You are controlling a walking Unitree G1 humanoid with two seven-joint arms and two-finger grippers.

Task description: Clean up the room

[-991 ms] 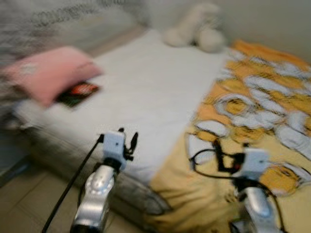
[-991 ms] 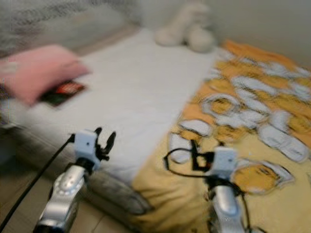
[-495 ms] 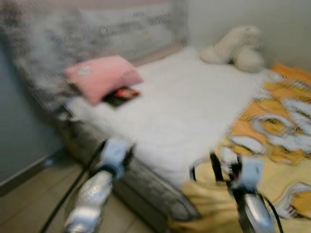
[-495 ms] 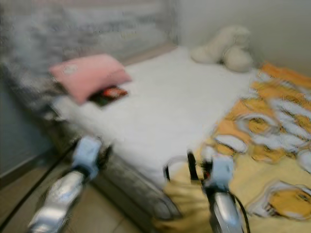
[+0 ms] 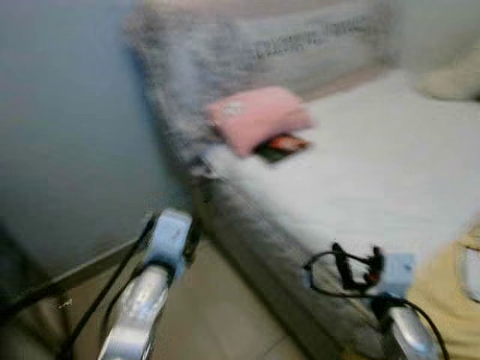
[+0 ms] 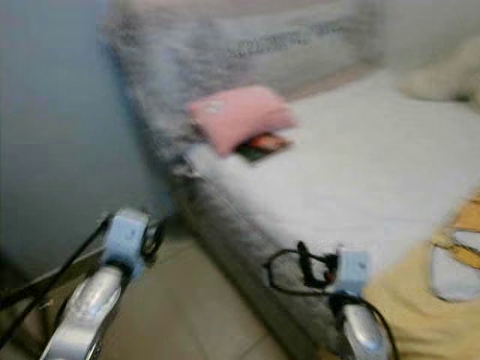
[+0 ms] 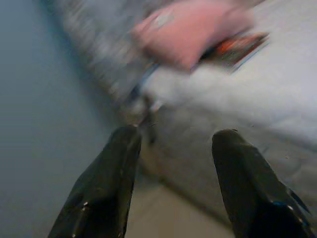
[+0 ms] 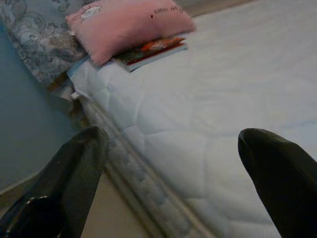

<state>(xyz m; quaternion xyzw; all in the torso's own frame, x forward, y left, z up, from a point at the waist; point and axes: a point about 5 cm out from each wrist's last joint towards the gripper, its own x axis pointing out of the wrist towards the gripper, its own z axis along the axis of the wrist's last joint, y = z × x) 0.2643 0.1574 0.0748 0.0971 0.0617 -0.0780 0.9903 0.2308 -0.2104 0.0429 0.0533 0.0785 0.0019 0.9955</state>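
1. Blurry bedroom: bed (image 8: 233, 124) w/ white quilted mattress beside a blue-grey wall (image 5: 67, 127).
2. Pink pillow (image 8: 126, 27) lay at the bed's head, partly over a book (image 8: 151, 50) w/ red cover; pillow's dark writing unreadable.
3. Left gripper (image 7: 173, 186) and right gripper (image 8: 171, 181) both spread wide, holding nothing.

From the head we look down across the bed (image 5: 375, 172). Our wrist cameras sit lower, both facing its near corner and the pink pillow (image 8: 126, 25).

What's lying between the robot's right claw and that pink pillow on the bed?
In the right wrist view, mostly bare white mattress lies between the open right tool and the pink pillow. A book is tucked partly under the pillow.
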